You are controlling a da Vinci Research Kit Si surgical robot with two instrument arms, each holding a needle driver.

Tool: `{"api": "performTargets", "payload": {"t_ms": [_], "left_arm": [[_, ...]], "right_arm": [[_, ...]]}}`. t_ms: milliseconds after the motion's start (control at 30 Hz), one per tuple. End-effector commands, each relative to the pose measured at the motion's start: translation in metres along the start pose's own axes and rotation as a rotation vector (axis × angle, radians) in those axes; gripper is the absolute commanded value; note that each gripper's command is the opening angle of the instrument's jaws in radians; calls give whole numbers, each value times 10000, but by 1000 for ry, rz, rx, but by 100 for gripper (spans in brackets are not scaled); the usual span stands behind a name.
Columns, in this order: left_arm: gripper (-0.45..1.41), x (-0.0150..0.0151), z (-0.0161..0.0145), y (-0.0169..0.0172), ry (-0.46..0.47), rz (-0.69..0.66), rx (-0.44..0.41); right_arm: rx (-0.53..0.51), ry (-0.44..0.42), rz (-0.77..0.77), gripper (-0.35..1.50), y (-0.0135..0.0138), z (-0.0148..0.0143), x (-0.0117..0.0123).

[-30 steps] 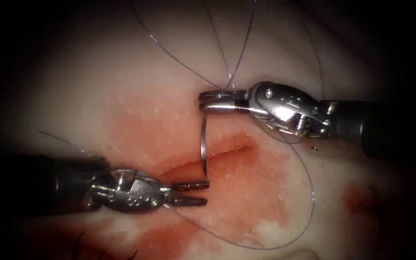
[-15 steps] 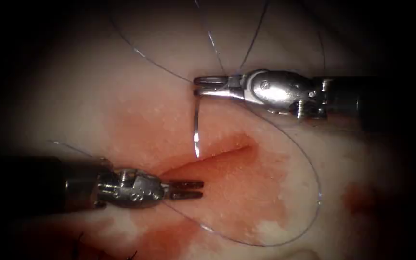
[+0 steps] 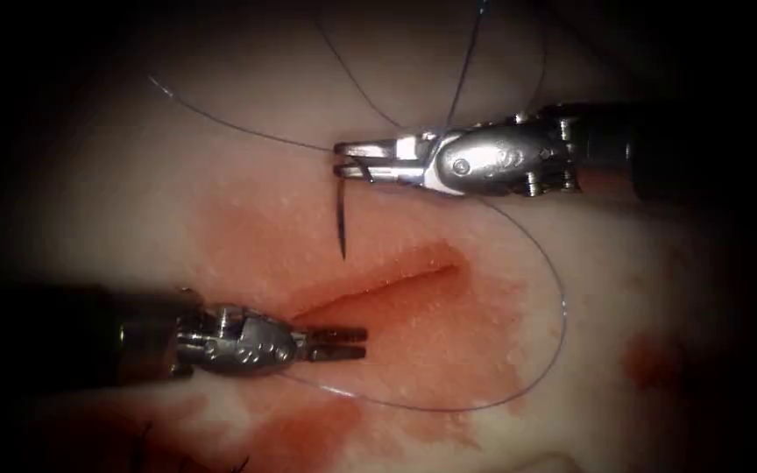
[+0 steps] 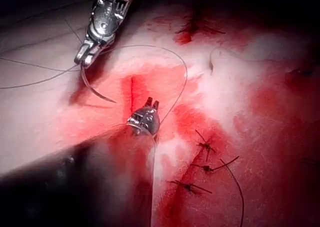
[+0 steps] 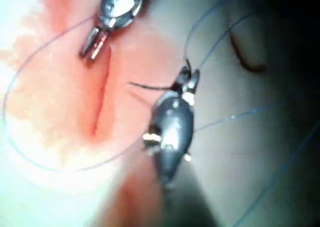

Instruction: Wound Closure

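Above the cut (image 3: 378,293), the right tool (image 3: 352,162) clamps the curved needle (image 3: 342,215) near its thread end, tip hanging free of the tissue (image 3: 221,175). Below, the left tool (image 3: 343,343) holds nothing, jaws slightly parted beside the thread (image 3: 554,289).

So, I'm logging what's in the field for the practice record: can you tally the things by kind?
Tools: 2, right tool shut on the needle near its thread end, left tool open, holding nothing
Needles: 1, needle clear of the tissue
Threads: 1, thread
Cuts: 1, cut
Total: 5
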Motion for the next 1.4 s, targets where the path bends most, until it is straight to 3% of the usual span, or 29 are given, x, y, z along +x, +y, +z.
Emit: {"api": "performTargets", "payload": {"t_ms": [33, 467, 1400], "left_arm": [[9, -2, 7, 2, 1, 0, -1], [7, -2, 4, 2, 2, 0, -3], [2, -4, 4, 1, 2, 1, -4]], "right_arm": [[-2, -1, -15, -35, 2, 9, -4], [-21, -24, -118, -35, -6, 10, -12], [-39, -12, -131, -35, -13, 23, -3]]}}
